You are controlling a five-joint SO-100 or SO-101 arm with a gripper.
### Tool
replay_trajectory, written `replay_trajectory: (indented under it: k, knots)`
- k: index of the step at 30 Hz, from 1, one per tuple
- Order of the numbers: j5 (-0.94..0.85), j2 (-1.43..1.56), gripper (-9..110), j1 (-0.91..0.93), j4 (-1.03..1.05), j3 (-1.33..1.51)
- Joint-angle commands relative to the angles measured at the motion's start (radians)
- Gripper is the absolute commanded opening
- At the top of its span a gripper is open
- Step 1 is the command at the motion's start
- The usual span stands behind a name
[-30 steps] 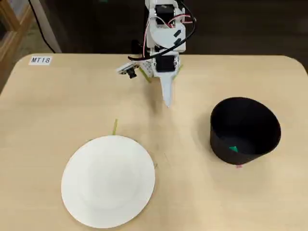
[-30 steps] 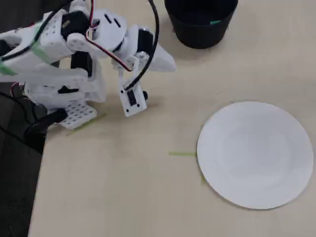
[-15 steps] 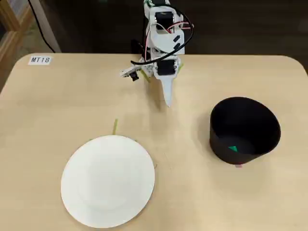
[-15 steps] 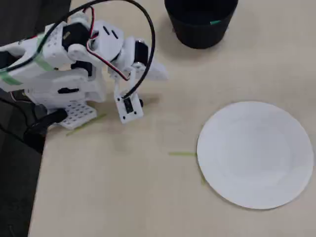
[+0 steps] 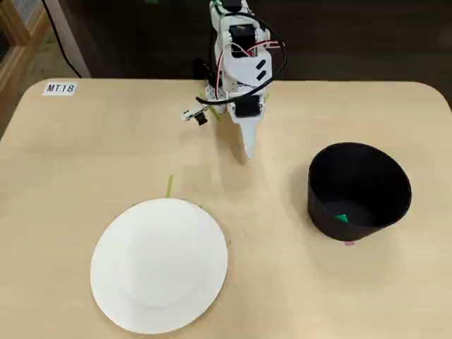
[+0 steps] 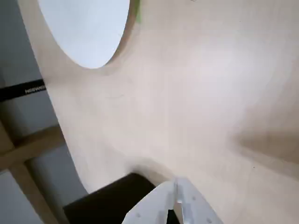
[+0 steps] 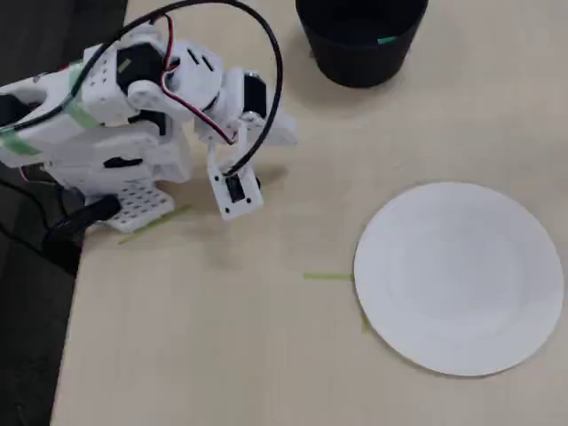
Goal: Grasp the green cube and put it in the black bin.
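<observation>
The green cube lies on the floor of the black bin, which stands at the right of the table in a fixed view. In the other fixed view the cube shows as a green speck inside the bin at the top edge. My gripper hangs folded close to the white arm base at the back middle, well away from the bin, shut and holding nothing. The gripper points down towards the table. In the wrist view the gripper shows closed white fingers over bare table.
A white plate lies at the front left, also seen as the plate and the plate. A thin green tape strip sits just behind it. A label marks the far left corner. Arm cables loop above the base.
The arm has folded back towards its base, drawing the shut gripper a little away from the bin. The green cube stays inside the bin, and the plate has not moved.
</observation>
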Motion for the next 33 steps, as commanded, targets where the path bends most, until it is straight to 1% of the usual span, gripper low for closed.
replay_trajectory:
  k: [1,4,19,22,24,33]
  knots:
    - [-0.005,0.003,0,-0.011,-0.017,-0.002]
    - [-0.005,0.003,2,-0.011,-0.018,0.000]
    - [0.000,0.003,0,-0.011,-0.026,0.002]
    - [0.000,0.003,2,-0.011,-0.026,0.002]
    - [0.000,0.003,0,-0.011,-0.026,0.002]
    - [0.000,0.003,0,-0.011,-0.026,0.002]
